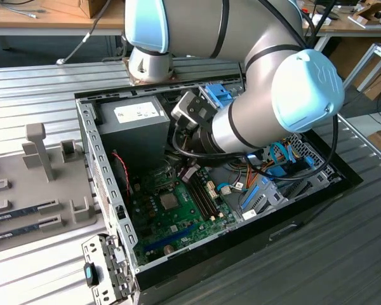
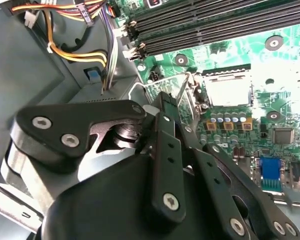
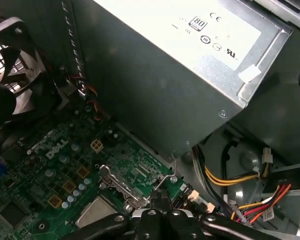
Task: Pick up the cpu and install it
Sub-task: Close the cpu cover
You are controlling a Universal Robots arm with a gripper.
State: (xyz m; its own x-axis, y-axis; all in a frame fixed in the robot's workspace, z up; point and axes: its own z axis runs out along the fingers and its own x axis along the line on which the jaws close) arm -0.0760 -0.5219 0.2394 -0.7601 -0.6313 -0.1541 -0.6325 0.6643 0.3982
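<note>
- The gripper point(image 3: 160, 200) has its black fingers point(image 2: 165, 145) drawn right together, with no gap that I can make out between the tips in both wrist views.
- It hangs low over the green motherboard point(image 1: 178, 219), just beside the thin wire lever point(image 3: 165, 181) of the socket. Whether the tips actually pinch that lever I cannot tell.
- The cpu point(image 1: 168, 201) is not in the fingers. It lies flat in its socket on the board, a small silver square near the middle of the exterior view (the same pale square point(image 2: 227, 90) shows in the second wrist view, and its corner point(image 3: 96, 214) in the first).
- The arm point(image 1: 254, 108), grey with pale blue caps, reaches down from the top of the exterior view into the open computer case point(image 1: 98, 159).
- Inside the case, the grey power supply point(image 1: 136, 127) sits above the board, and the dark memory slots point(image 1: 203, 194) run just to the cpu's right in the exterior view.
- A black fan point(image 3: 10, 75) and a bundle of yellow and orange wires point(image 3: 230, 177) show in the first wrist view.
- The case lies on a ribbed metal table point(image 1: 38, 82).
- On the exterior view's left is a grey fixture tray point(image 1: 25, 184) with long dark memory sticks point(image 1: 25, 213) laid in it.
- A wooden bench point(image 1: 25, 25) runs along the back of the room.
</note>
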